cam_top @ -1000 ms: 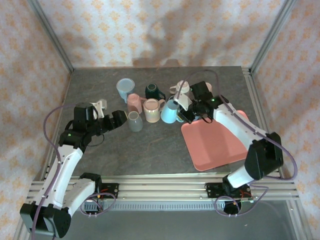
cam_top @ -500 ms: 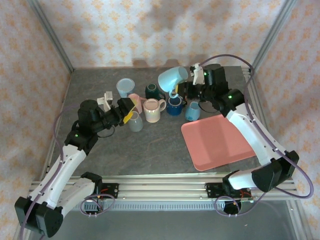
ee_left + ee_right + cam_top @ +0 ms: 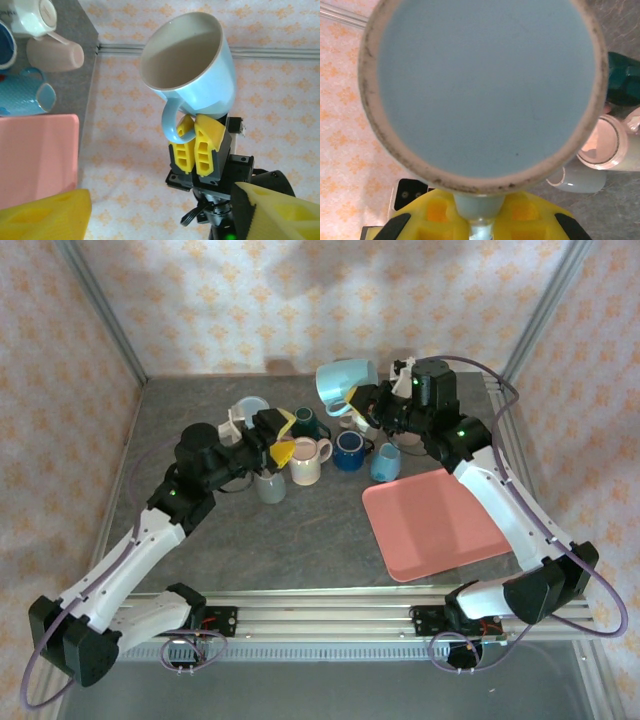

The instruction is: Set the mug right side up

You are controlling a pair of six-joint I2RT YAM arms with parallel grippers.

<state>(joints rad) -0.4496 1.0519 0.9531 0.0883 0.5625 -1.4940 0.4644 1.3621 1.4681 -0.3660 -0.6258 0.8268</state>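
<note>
So the right gripper (image 3: 192, 132) is clamped on the handle of the light blue ceramic mug (image 3: 345, 380), holding it tilted up in the air over the other mugs (image 3: 305, 460) at the back of the grey table (image 3: 250, 540). The left gripper (image 3: 285, 436) is close by, fingers spread apart with nothing between them

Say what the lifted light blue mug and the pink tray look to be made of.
Light blue mug: likely glazed ceramic; glossy wall, pale interior, rough unglazed foot ring underneath. Pink tray: probably plastic, matte; even colour, rounded corners, low moulded rim.
</note>
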